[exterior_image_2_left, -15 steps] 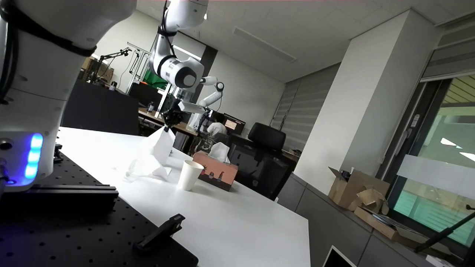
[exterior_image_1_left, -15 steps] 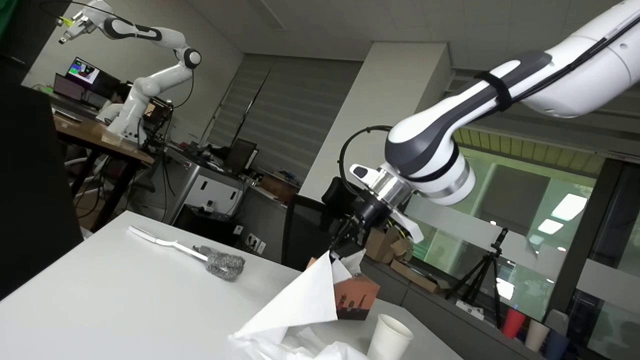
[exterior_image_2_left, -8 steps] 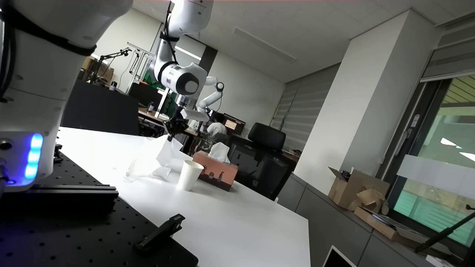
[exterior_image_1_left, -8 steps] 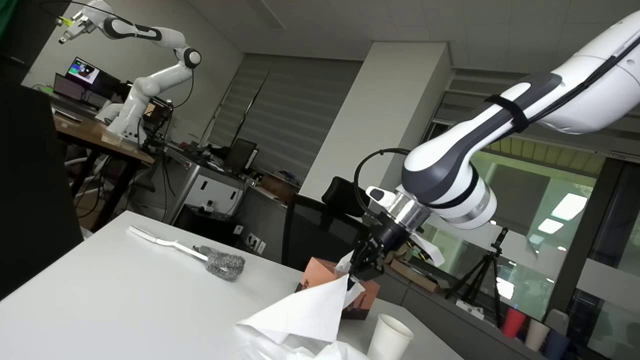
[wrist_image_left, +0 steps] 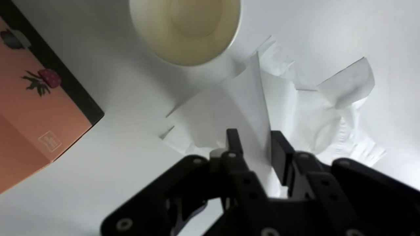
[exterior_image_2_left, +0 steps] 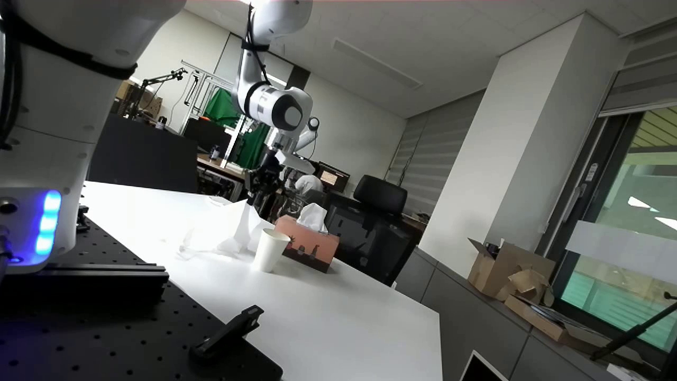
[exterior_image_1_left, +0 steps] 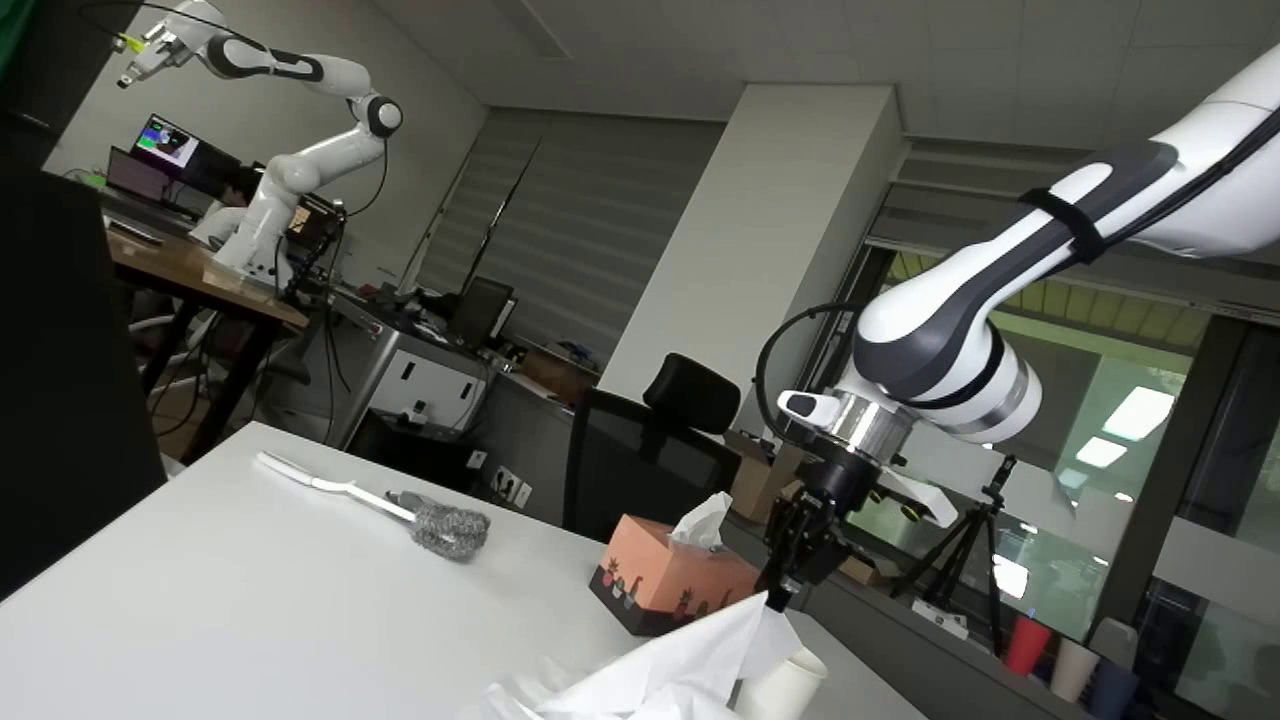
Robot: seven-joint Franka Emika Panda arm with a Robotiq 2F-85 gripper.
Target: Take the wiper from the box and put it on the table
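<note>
The wiper is a white, crumpled paper sheet [exterior_image_1_left: 680, 665] on the white table [exterior_image_1_left: 250, 600]; it also shows in an exterior view [exterior_image_2_left: 222, 227] and the wrist view [wrist_image_left: 242, 101]. One corner stands up to my gripper [exterior_image_1_left: 775, 598], also seen in an exterior view [exterior_image_2_left: 250, 202]. In the wrist view my gripper [wrist_image_left: 254, 141] has its fingers apart, with the sheet running between them and its edge by the right finger. The box is orange and dark [exterior_image_1_left: 670, 575], with another white sheet sticking out of its top. It also shows in the wrist view [wrist_image_left: 42, 114].
A white paper cup [exterior_image_2_left: 271, 251] stands upright between the sheet and the box, close by my gripper in the wrist view [wrist_image_left: 187, 32]. A brush with a grey head [exterior_image_1_left: 450, 530] lies near the table's far edge. A black clamp [exterior_image_2_left: 227, 333] sits at the perforated plate's edge.
My gripper has moved down and to the right in both exterior views. The sheet's raised corner is lower and has shifted right with it. More of the box shows now in an exterior view.
</note>
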